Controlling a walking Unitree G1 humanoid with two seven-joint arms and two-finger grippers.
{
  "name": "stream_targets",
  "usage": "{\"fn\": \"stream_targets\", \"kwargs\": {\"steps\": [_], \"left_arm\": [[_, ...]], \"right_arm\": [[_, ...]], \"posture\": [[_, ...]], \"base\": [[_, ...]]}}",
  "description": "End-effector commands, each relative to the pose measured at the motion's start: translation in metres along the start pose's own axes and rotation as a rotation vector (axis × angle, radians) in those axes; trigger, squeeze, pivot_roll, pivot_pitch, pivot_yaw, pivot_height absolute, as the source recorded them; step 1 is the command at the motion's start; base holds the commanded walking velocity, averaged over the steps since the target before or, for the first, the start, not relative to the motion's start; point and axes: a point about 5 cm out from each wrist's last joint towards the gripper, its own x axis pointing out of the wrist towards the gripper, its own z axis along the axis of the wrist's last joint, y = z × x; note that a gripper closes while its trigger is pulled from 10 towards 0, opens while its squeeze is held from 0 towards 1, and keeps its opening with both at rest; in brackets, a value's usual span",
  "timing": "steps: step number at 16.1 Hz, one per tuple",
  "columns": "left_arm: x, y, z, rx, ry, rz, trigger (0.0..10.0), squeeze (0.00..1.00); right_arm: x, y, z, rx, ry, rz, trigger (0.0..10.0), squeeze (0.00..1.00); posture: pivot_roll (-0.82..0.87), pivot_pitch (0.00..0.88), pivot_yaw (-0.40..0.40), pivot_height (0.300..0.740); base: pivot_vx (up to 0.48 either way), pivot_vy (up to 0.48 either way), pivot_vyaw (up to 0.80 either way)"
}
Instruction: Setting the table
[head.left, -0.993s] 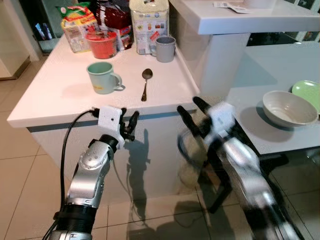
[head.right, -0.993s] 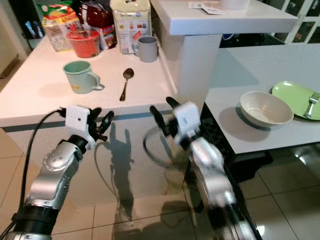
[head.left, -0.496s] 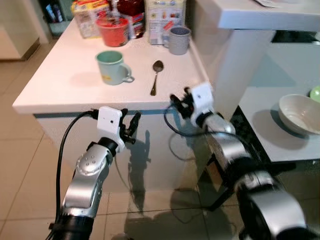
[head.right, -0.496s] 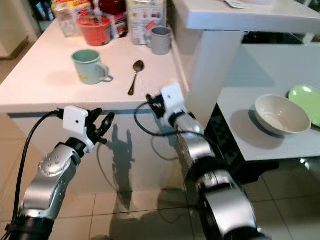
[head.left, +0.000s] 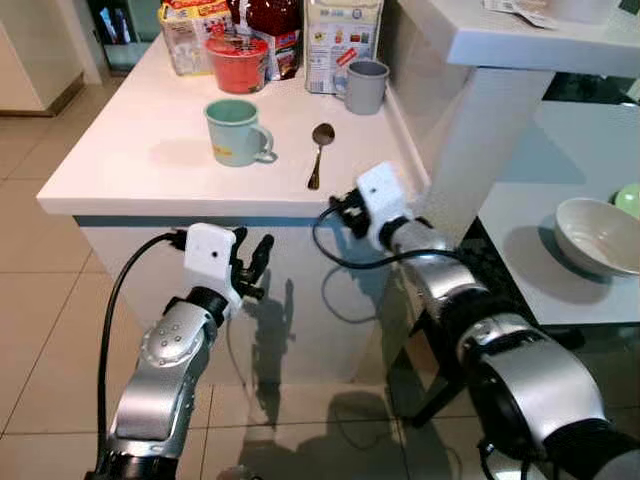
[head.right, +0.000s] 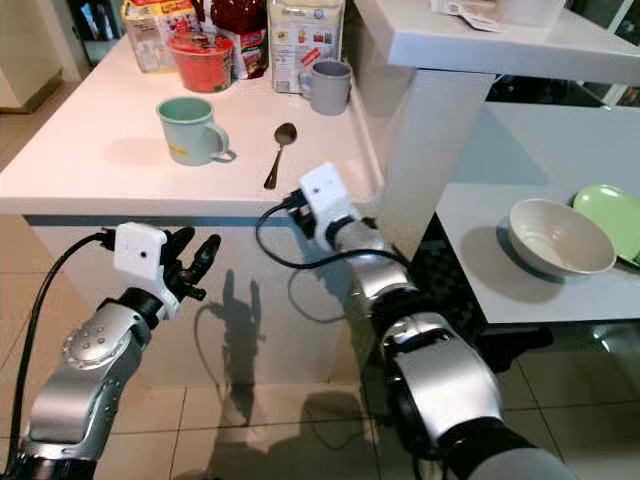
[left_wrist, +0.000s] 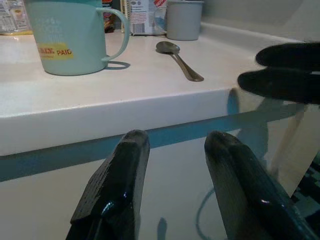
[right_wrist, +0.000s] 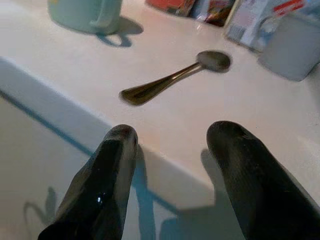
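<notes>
My right claw (right_wrist: 167, 175) is up at the desk (head.left: 140, 160) edge, fingers spread and holding nothing, aimed at the spoon (right_wrist: 172, 77), which lies flat just beyond the edge. The mint mug (head.left: 236, 132) stands near the spoon, the grey cup (head.left: 366, 86) farther back. My left claw (left_wrist: 177, 185) hangs below the desk edge, fingers parted, empty. A white bowl (head.left: 598, 234) sits on the lower surface to my right.

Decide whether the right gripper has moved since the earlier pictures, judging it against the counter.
Yes. The right gripper has come slightly down and across to the white counter's front edge, fingers open toward the spoon.
</notes>
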Motion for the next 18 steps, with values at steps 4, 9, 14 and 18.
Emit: {"fn": "stream_targets", "kwargs": {"steps": [4, 9, 14, 18], "left_arm": [[-0.009, 0.002, 0.005, -0.018, 0.02, 0.014, 10.0, 0.0], [-0.01, 0.005, 0.013, 0.008, 0.004, 0.036, 10.0, 0.0], [-0.001, -0.001, 0.004, -0.007, 0.029, 0.003, 10.0, 0.0], [0.003, -0.007, 0.003, -0.026, 0.021, -0.014, 10.0, 0.0]], "right_arm": [[0.002, 0.012, -0.01, 0.007, 0.064, -0.026, 10.0, 0.0], [0.006, 0.009, 0.008, 0.006, -0.028, -0.046, 10.0, 0.0], [0.001, -0.007, 0.021, -0.014, -0.157, -0.107, 10.0, 0.0], [0.001, -0.011, 0.023, -0.012, -0.165, -0.112, 10.0, 0.0]], "posture": [[0.29, 0.0, -0.06, 0.74], [0.29, 0.0, -0.063, 0.74], [0.22, 0.0, -0.058, 0.74], [0.22, 0.0, -0.06, 0.74]], "base": [[0.0, 0.0, 0.0], [0.0, 0.0, 0.0], [0.0, 0.0, 0.0], [0.0, 0.0, 0.0]]}}
